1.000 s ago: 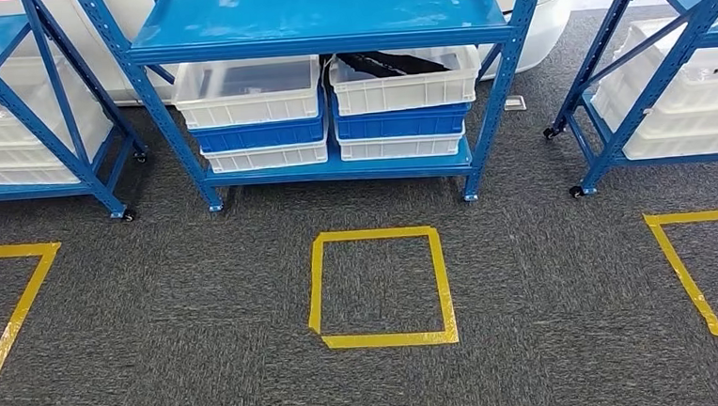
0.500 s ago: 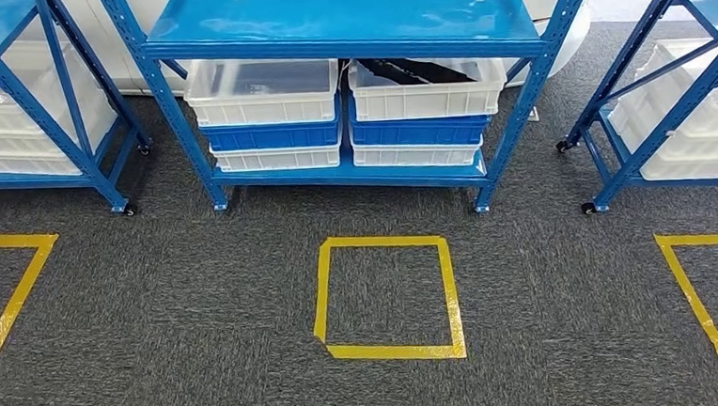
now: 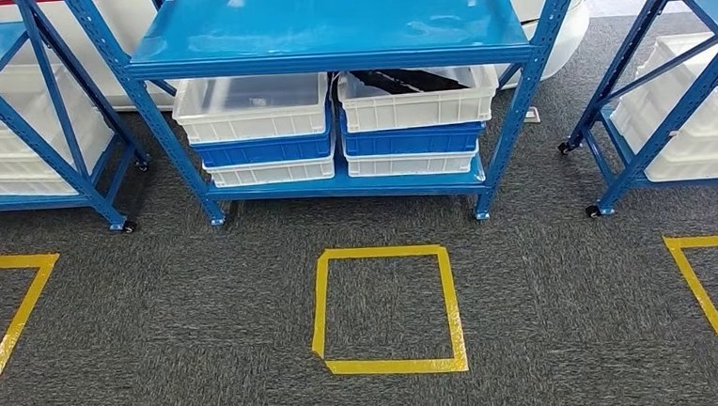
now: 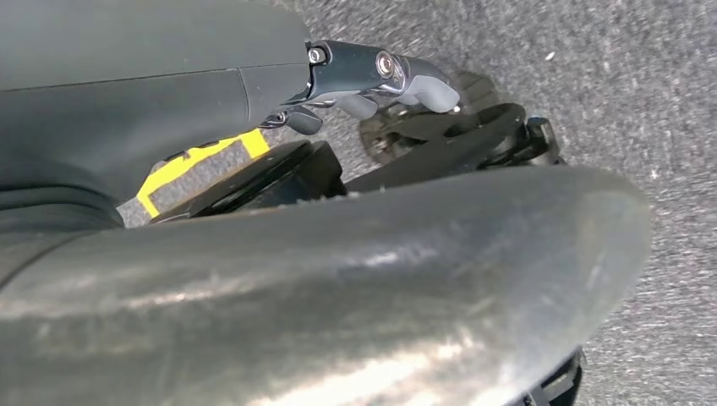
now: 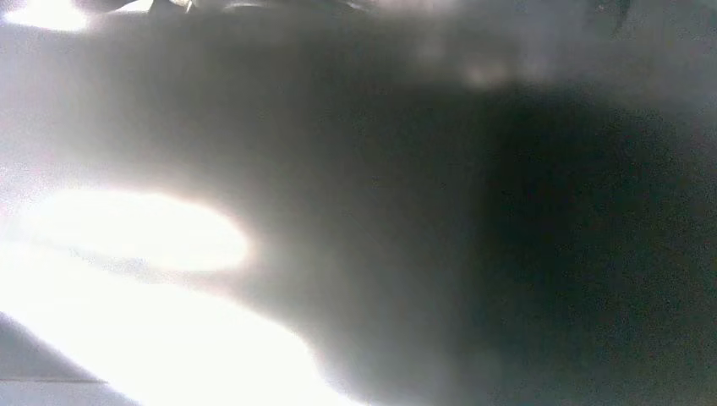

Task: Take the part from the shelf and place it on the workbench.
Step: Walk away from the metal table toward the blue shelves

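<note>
In the head view a blue metal shelf stands straight ahead on grey carpet. Its low board carries two stacks of white and blue bins. A dark part lies in the top white bin on the right. The top white bin on the left looks nearly bare. In the left wrist view my left hand hangs over the carpet, its dark fingers apart from the thick grey thumb, nothing in them. The right wrist view is a blur of glare and shadow, so that hand's state cannot be read.
A yellow tape square marks the carpet in front of the shelf. More tape squares lie at the left and right. Other blue shelves with white bins stand at the left and right.
The whole picture has shifted, so the camera moved: shelf and tape square now sit a little lower in the head view. Nothing on the shelf has moved.
</note>
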